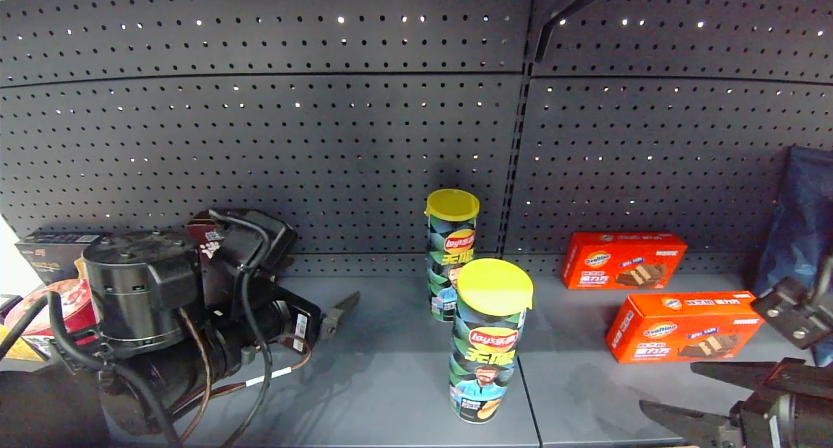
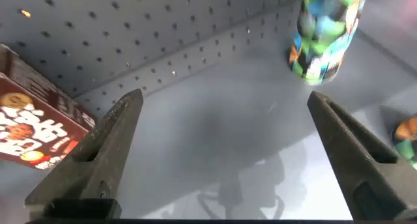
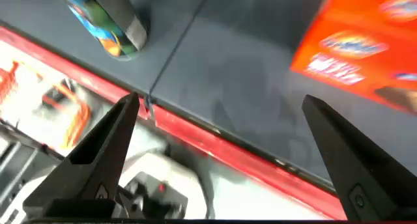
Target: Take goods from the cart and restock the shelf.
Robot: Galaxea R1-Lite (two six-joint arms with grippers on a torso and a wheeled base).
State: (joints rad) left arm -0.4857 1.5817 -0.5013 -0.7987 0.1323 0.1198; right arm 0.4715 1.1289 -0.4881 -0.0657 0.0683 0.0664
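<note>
Two hands frame a partly stocked shelf (image 1: pixel 390 376), both empty. Dark boxes (image 1: pixel 55 249) lie far left. Beside them the left hand (image 2: pixel 221 139) hovers low over the shelf, fingers spread. Mid-shelf stand the back chip can (image 1: pixel 451 256) and front chip can (image 1: pixel 489 350), upright. Further right lie the rear orange box (image 1: pixel 621 259) and front orange box (image 1: pixel 683 327). The right hand (image 3: pixel 221 107), spread, hangs at the shelf's front edge. Some stock looks placed, so another trip to the cart seems due.

Grey shelf (image 1: pixel 390 370) w/ pegboard back (image 1: pixel 325 142). Centre: 2 upright chip cans, yellow lids — far can (image 1: pixel 451 256) by the back, near can (image 1: pixel 488 350) closer to the front edge. Right: far orange box (image 1: pixel 621 260) & near orange box (image 1: pixel 683 326), both flat. Far left — dark box (image 1: pixel 52 249). Right end: blue bag (image 1: pixel 797 220).
</note>
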